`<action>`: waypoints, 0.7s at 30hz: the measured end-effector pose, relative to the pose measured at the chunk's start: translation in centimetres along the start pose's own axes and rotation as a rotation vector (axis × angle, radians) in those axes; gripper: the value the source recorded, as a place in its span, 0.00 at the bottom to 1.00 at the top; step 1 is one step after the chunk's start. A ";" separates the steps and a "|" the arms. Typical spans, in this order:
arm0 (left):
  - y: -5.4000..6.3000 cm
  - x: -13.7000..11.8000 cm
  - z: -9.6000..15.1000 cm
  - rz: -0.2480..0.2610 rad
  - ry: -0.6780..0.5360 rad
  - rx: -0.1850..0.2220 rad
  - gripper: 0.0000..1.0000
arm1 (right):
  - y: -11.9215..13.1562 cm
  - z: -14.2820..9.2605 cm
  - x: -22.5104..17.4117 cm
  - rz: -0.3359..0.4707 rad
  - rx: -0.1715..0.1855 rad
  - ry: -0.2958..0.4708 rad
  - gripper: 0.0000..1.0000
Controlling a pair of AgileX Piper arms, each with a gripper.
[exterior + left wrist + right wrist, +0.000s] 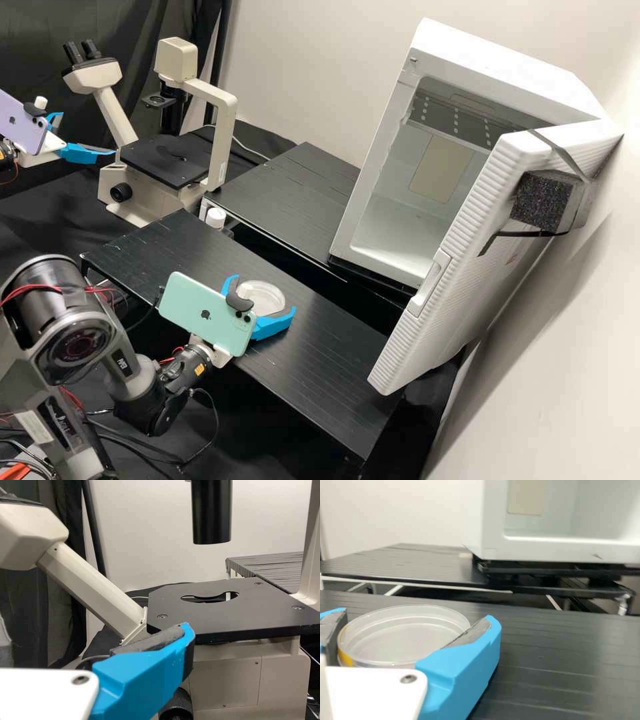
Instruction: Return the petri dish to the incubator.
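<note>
Right fingers: the right gripper (265,295) has its pads (470,632) on opposite sides of the petri dish (265,298), pinching it by the rim.
Petri dish: between those fingers, over the front platform (333,363); whether its base touches the platform I cannot tell.
Left fingers: the left gripper (87,135) has them spread, near the microscope (227,127).
Hidden parts: the mint phone (203,313) and its black clamp cover part of the right gripper in the high view; in the right wrist view, finger and white mount hide some of the dish's near wall.
Cut off: the lavender phone (23,123) runs out at the high view's edge.
Platform edges: a dark gap separates the front platform from the rear platform (293,193).
Open room: the incubator (373,173) gapes, its door (460,267) swung out, the front platform's end near the door's lower corner.
Right wrist view: a yellow patch marks the dish's side.
Left wrist view: a keyhole-like opening pierces the microscope's stage (225,615).
High view: a dotted metal panel (453,117) spans the incubator's upper inside.
</note>
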 end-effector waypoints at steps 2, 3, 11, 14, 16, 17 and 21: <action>0.0 0.0 0.0 0.000 0.000 0.000 1.00 | 0.8 0.3 0.2 0.033 0.014 -0.021 0.00; 0.0 0.0 0.0 0.000 0.000 0.000 1.00 | 1.3 0.5 0.5 0.050 0.015 -0.030 0.00; 0.0 0.0 0.0 0.000 0.000 0.000 1.00 | 7.0 1.2 5.0 0.248 -0.001 -0.019 0.00; 0.0 0.0 0.0 0.000 0.000 0.000 1.00 | 9.3 1.7 7.6 0.317 -0.006 -0.007 0.00; 0.0 0.0 0.0 0.000 0.000 0.000 1.00 | 11.2 1.9 9.4 0.369 -0.013 0.011 0.00; 0.0 0.0 0.0 0.000 0.000 0.000 1.00 | 11.9 2.0 10.2 0.389 -0.012 0.010 0.00; 0.0 0.0 0.0 0.000 0.000 0.000 1.00 | 15.1 2.6 13.9 0.434 -0.017 -0.010 0.00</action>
